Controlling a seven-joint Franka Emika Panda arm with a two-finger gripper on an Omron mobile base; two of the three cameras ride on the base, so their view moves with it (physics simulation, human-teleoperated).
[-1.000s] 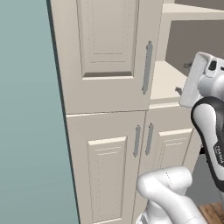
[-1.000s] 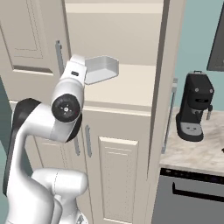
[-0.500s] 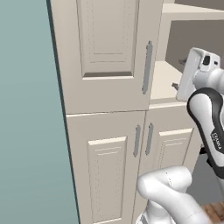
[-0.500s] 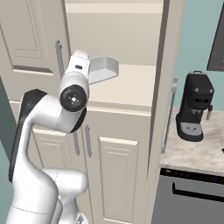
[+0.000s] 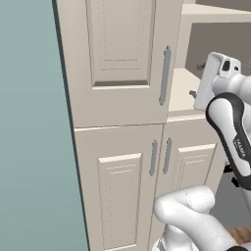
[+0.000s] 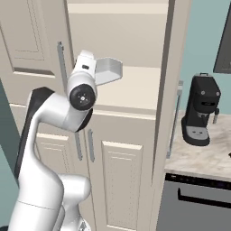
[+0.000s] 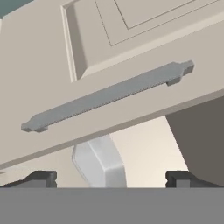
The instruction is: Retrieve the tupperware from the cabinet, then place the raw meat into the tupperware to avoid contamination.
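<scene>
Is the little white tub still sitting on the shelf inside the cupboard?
Yes, the tupperware rests on the shelf of the open cabinet, not held.

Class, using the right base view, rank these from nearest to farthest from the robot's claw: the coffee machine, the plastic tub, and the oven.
1. Plastic tub, on the cabinet shelf beside the claw.
2. Coffee machine, on the counter to the right.
3. Oven, low at the right.

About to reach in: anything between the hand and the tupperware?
Yes; in the hand view the lower edge of the upper cabinet door overlaps the top of the tupperware.
</scene>
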